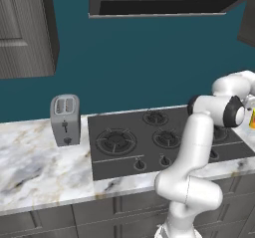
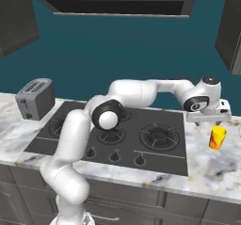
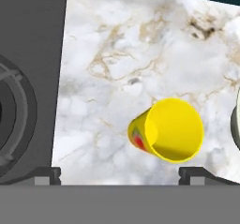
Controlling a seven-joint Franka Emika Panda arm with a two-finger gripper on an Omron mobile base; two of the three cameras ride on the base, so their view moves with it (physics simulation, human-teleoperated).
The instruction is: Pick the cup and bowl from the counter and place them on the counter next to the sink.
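A yellow cup (image 3: 168, 129) with a red mark low on its side stands upright on the marble counter (image 3: 117, 54), just right of the black stovetop. It also shows in the right base view as the cup (image 2: 217, 138) and at the far right edge of the left base view as the cup (image 1: 252, 118). My gripper (image 3: 119, 174) hangs open above the cup, fingertips spread wide, nothing between them. From the side, the gripper (image 2: 210, 120) sits a little above and left of the cup. A pale sliver of the bowl (image 3: 237, 120) shows right of the cup. The sink is out of view.
The black stovetop (image 2: 117, 134) with its burners and knobs lies under my stretched arm. A silver toaster (image 1: 65, 118) stands on the counter to its left. A range hood (image 1: 159, 3) and dark wall cabinets hang overhead. Bare marble (image 2: 212, 170) lies in front of the cup.
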